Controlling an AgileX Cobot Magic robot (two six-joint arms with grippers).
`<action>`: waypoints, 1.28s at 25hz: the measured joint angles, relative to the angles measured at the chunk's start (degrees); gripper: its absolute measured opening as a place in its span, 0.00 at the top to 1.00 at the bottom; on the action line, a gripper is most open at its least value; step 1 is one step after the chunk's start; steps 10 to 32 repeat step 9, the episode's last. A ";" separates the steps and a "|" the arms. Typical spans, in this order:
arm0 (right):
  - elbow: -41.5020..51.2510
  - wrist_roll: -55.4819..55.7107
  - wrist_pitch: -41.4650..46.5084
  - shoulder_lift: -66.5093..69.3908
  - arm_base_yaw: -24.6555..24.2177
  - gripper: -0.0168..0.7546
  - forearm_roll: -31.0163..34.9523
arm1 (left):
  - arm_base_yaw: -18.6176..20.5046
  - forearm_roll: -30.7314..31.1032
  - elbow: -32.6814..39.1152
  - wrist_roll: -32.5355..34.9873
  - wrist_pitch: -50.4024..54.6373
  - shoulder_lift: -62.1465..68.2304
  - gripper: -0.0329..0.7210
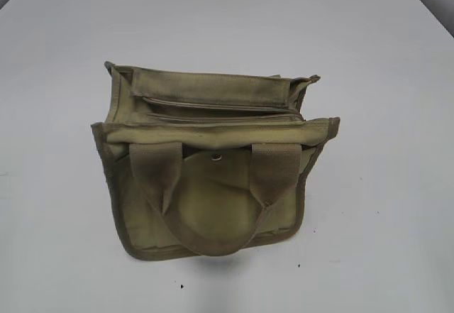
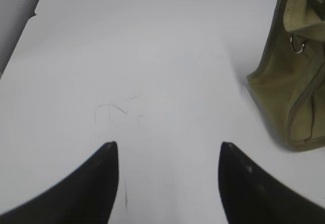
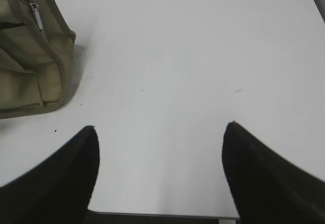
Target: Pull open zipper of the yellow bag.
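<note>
The yellow bag [image 1: 206, 210] stands on the white table, a small khaki canvas tote with a webbing handle [image 1: 273, 171] hanging down the front. Its zipper [image 1: 227, 108] runs as a long straight line across the top. The silver pull tab [image 3: 35, 17] shows in the right wrist view at the bag's [image 3: 30, 66] end. Neither gripper appears in the exterior view. My left gripper [image 2: 169, 145] is open over bare table, with the bag [image 2: 289, 92] off to its right. My right gripper [image 3: 161, 126] is open too, and the bag lies to its upper left. Both hold nothing.
The white table [image 1: 369, 79] spreads around the bag on all sides. A round metal snap [image 1: 216, 157] sits on the front flap, and a small metal ring [image 2: 297, 45] hangs at the bag's side. The table's near edge [image 3: 162, 216] lies just under my right gripper.
</note>
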 joint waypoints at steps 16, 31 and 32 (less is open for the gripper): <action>0.00 0.00 0.00 0.00 -0.04 0.22 0.00 | 0.00 0.00 0.00 0.00 0.00 0.00 0.32; 0.00 0.00 0.00 0.00 -0.04 0.22 0.00 | 0.00 0.00 0.00 0.00 0.00 0.00 0.32; 0.00 0.00 0.00 0.00 -0.04 0.22 0.00 | 0.00 0.00 0.00 0.00 0.00 0.00 0.32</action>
